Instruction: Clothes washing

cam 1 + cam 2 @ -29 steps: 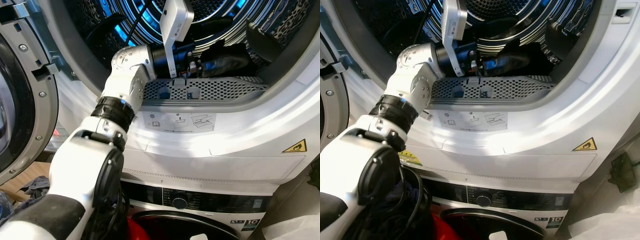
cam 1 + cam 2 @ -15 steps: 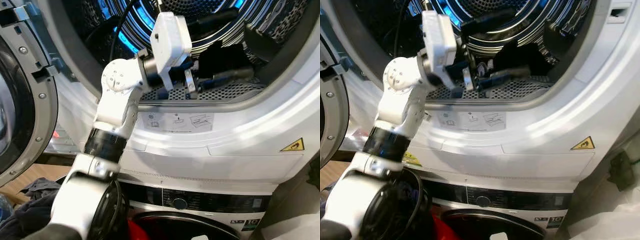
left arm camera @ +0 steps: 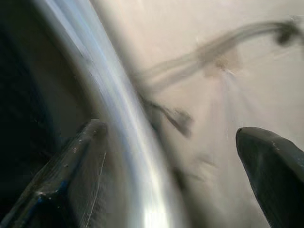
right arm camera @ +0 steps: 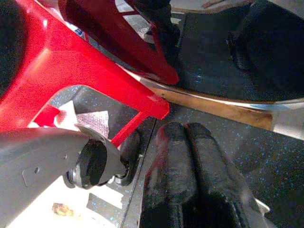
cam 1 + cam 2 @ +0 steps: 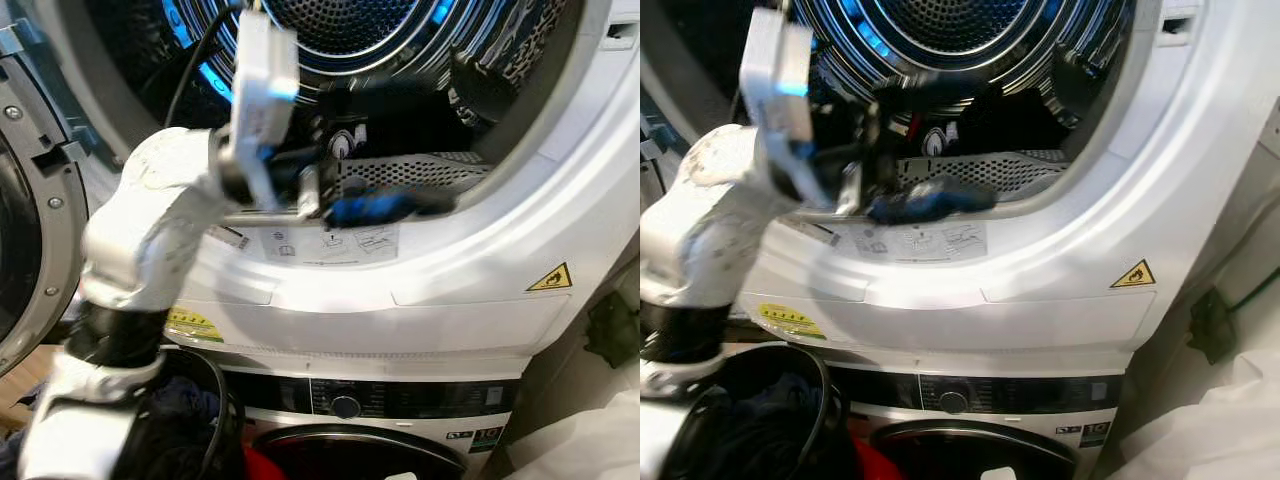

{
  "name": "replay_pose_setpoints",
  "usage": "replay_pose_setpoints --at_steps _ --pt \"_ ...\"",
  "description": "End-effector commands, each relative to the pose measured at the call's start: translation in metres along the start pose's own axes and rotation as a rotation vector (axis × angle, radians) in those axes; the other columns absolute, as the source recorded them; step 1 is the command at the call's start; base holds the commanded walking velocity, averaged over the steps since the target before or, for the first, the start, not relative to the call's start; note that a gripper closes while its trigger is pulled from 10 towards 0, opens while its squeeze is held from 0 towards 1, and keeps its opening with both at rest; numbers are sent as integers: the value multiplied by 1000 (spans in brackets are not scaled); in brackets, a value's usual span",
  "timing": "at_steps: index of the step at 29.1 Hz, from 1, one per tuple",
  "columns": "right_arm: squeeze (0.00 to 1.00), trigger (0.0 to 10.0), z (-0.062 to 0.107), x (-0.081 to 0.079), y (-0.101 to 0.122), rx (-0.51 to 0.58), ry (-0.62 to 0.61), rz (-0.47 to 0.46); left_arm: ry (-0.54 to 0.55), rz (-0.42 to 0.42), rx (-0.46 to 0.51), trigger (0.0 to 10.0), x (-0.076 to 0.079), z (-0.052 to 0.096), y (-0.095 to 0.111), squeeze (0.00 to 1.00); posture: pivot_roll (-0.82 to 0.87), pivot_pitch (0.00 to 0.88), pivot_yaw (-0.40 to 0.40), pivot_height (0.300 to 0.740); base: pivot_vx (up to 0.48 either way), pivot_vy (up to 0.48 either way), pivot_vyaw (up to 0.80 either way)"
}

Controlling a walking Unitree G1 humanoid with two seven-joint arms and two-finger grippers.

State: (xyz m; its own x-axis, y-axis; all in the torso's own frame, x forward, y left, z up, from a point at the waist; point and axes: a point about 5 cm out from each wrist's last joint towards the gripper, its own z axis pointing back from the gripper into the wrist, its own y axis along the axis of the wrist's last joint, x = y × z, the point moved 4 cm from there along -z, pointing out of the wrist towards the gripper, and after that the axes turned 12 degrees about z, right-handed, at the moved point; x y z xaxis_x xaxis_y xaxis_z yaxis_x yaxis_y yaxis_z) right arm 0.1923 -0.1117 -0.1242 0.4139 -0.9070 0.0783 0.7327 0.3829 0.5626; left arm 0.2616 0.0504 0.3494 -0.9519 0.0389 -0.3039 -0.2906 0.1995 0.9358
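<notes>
Eye views: the left gripper (image 5: pixel 385 207) is seen blurred at the lip of the upper drum (image 5: pixel 350 20), dark laundry (image 5: pixel 400 110) lying inside; contact with the perforated filter guard (image 5: pixel 410 172) is best avoided.
Left wrist view: its fingers (image 3: pixel 71 166) are spread wide, nothing held.
Right wrist view: the right gripper (image 4: pixel 190 142) is pressed together, empty, hanging near a red stool (image 4: pixel 71 61).

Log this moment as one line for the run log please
stage: upper drum door open | left gripper: open, empty, at drum's lower rim | right gripper: shut, idle near red stool
</notes>
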Motion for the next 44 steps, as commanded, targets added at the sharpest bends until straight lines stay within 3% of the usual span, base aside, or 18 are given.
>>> replay_pose_setpoints --at_steps 1,6,10,15,17,18,19,20,22,23,25,29,32,35,39,40,41,44 --pt "0 10000 -1 -8 4 10 23 13 -102 88 -85 10000 20 0 -12 0 102 0 129 740 0 0 0" --pt "0 10000 -1 -7 5 13 24 12 -145 140 -136 10000 30 3 -20 0 109 0 127 740 0 0 0" --pt "0 10000 -2 -3 9 19 21 19 -258 240 -324 10000 58 18 -52 0 113 0 127 740 0 0 0" --pt "0 10000 -2 -3 9 20 17 12 -263 309 -394 10000 68 26 -72 0 108 0 132 740 0 0 0" --pt "0 10000 -2 -2 9 20 13 6 -255 385 -448 10000 76 35 -93 0 105 0 133 740 0 0 0" --pt "0 10000 -2 -2 9 20 13 6 -255 385 -448 10000 76 35 -93 0 105 0 133 740 0 0 0" --pt "0 10000 -2 -2 9 20 13 5 -245 451 -481 10000 83 41 -110 0 105 0 133 740 0 0 0" --pt "0 10000 -2 -2 9 20 13 5 -245 451 -481 10000 83 41 -110 0 105 0 133 740 0 0 0" --pt "0 10000 -2 -2 9 20 14 6 -232 554 -507 10000 92 48 -135 0 104 0 134 740 0 0 0" --pt "0 10000 -2 -2 9 20 14 6 -232 554 -507 10000 92 48 -135 0 104 0 134 740 0 0 0" --pt "0 10000 -2 -2 10 20 15 6 -222 609 -564 10000 101 55 -158 0 99 0 134 740 0 0 0" --pt "0 10000 -2 -1 9 17 12 15 -70 759 -560 10000 109 57 -214 0 86 0 119 740 0 0 0" --pt "0 10000 -1 1 7 12 10 30 5 810 -560 10000 113 59 -236 0 70 0 110 740 0 0 0" --pt "0 10000 -1 2 6 11 14 51 81 885 -495 10000 114 55 -250 0 45 0 111 740 0 0 0" --pt "0 10000 -1 1 4 8 14 40 128 895 -486 10000 112 56 -257 0 46 0 111 740 0 0 0" --pt "0 10000 0 1 3 6 14 33 175 891 -490 10000 110 57 -265 0 47 0 107 740 0 0 0" --pt "0 10000 0 1 1 2 16 35 299 875 -500 10000 105 57 -283 0 47 0 108 740 0 0 0" --pt "0 10000 0 0 2 1 19 58 329 863 -498 10000 109 51 -291 0 37 0 115 740 0 0 0"
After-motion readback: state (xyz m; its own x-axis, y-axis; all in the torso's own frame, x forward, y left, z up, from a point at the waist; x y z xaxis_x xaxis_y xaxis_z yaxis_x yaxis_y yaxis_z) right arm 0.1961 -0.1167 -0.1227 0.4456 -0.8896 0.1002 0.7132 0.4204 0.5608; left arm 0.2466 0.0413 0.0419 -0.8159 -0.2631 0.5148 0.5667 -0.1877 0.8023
